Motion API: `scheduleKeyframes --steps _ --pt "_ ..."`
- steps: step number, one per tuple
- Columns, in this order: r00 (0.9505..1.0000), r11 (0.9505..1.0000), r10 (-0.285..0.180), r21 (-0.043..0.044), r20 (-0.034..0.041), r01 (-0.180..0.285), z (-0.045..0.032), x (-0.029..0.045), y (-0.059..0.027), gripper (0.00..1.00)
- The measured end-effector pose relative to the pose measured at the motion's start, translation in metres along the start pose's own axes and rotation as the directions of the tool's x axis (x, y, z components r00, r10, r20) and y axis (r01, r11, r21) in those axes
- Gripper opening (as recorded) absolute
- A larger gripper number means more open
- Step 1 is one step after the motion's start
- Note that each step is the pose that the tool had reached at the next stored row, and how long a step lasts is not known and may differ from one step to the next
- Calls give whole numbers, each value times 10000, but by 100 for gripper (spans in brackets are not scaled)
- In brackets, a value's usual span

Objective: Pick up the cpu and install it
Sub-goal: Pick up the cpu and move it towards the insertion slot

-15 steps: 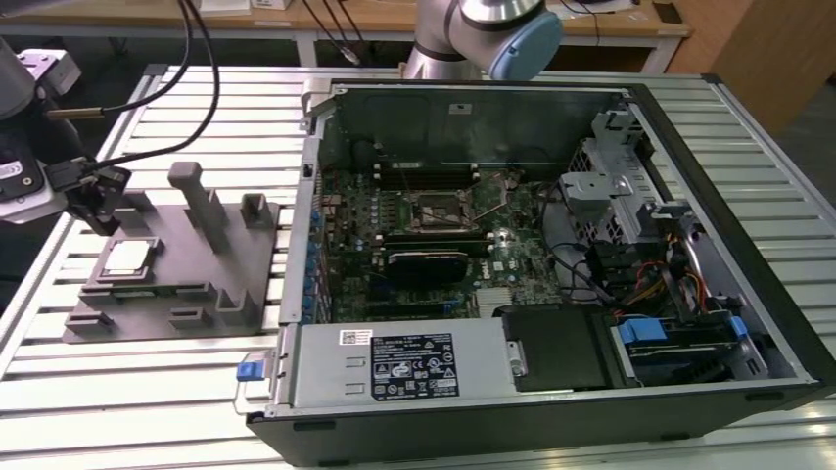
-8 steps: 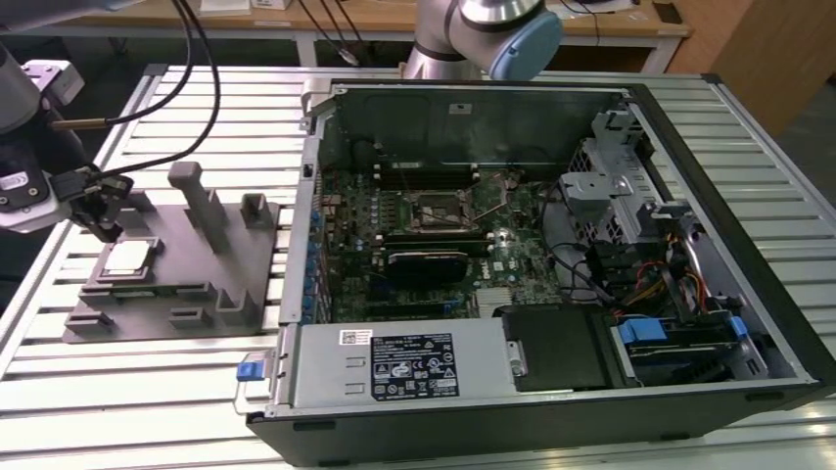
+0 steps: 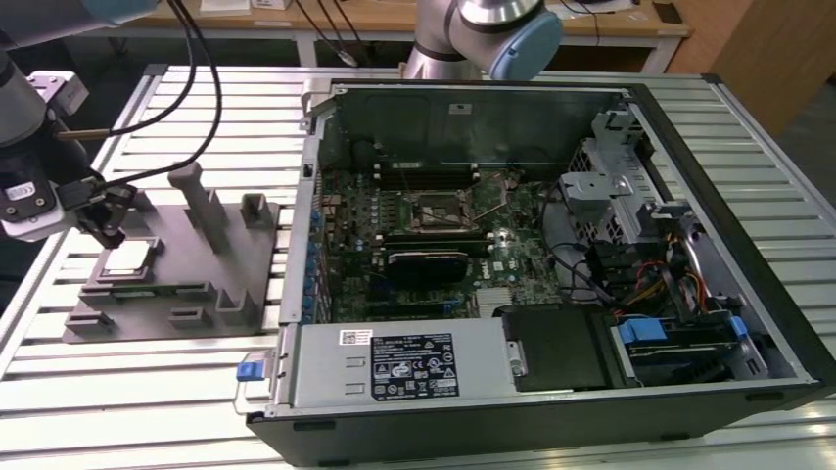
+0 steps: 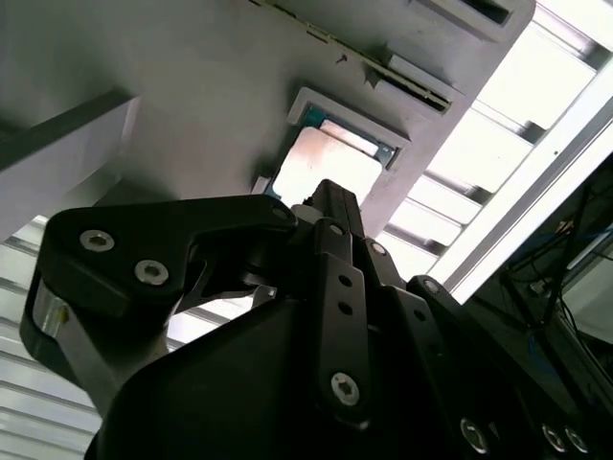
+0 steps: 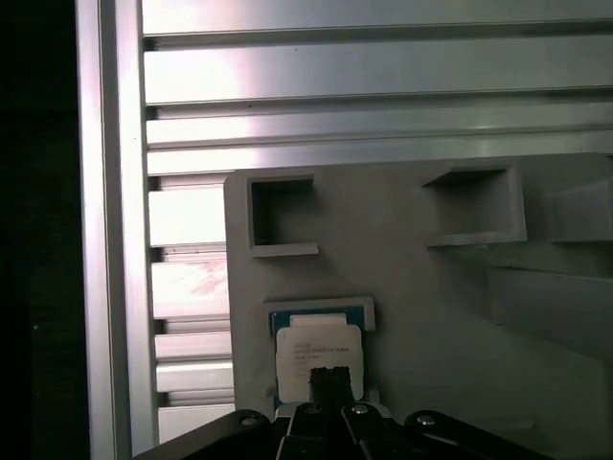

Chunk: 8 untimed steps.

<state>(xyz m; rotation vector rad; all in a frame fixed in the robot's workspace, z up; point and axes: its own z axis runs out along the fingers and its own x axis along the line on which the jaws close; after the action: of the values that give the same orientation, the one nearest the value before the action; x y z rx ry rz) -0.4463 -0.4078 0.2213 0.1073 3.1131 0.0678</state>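
Here the cpu (image 5: 319,345) lies flat, pale top up, in a shallow recess of the grey fixture (image 3: 196,284). The fixture stands on the slatted surface (image 3: 731,137) at the exterior view's left, close beside the open computer case (image 3: 523,108) with the socket (image 3: 438,208) inside it. The chip is square, so neither axis is longer. The jaws hang just above one edge of it, pointing down, and look drawn together with nothing between them. Two square pockets (image 5: 283,213) nearby hold nothing.
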Motion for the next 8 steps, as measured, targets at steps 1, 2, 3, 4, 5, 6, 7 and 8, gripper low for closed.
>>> scheduleKeyframes --steps 1,2,3,4,5,6,7,8 --pt "10000 10000 -4 0 1 4 11 0 -1 11" --pt "10000 10000 -7 -1 0 7 23 1 -1 11" --pt "10000 10000 -10 -1 0 10 36 1 -2 11" --pt "10000 10000 -15 -1 0 15 49 1 -2 11" --pt "10000 10000 -20 -1 0 20 63 1 -3 11" --pt "10000 10000 -23 0 -1 23 75 2 -1 11" --pt "10000 10000 -24 -1 -2 24 85 3 5 11" --pt "10000 10000 -25 0 -2 25 93 4 13 11"
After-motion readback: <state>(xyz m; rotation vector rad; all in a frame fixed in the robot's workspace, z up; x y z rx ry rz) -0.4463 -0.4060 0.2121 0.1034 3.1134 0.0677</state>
